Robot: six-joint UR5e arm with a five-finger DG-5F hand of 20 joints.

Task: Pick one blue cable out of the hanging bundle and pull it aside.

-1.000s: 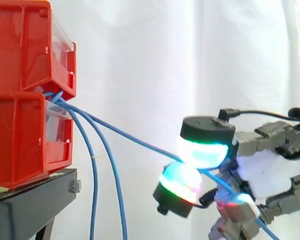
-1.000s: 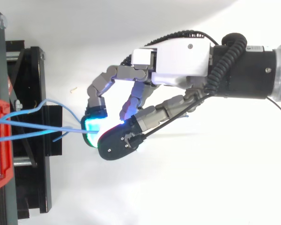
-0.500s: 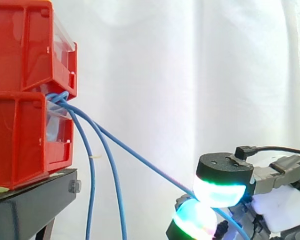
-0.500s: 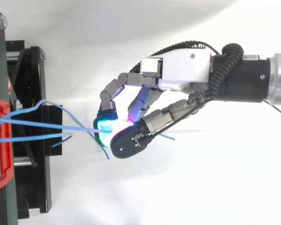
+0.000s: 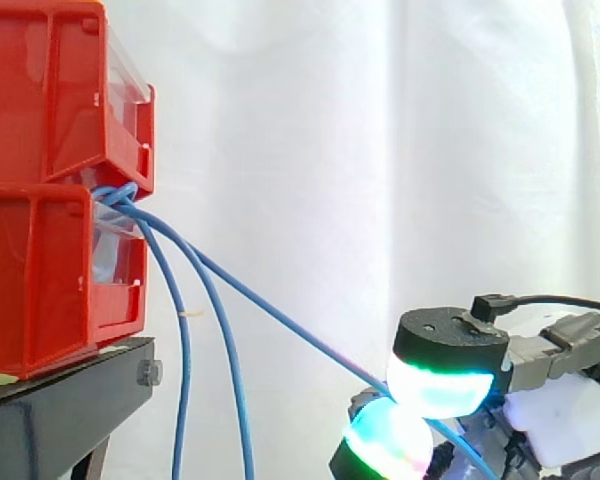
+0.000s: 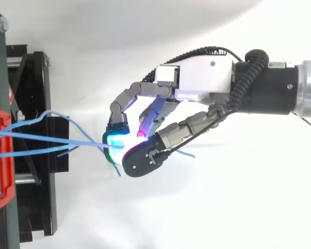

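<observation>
Before the white curtain (image 5: 380,150), two stacked red bins (image 5: 40,200) sit on a black stand (image 5: 65,400), well left of the hand (image 6: 202,78). The hand's curled fingers close their glowing pads (image 5: 435,385) together on one blue cable (image 5: 280,320). It runs taut and slanting down from between the bins, apart from the other blue cables (image 5: 184,380), which hang just beside the stand.
</observation>
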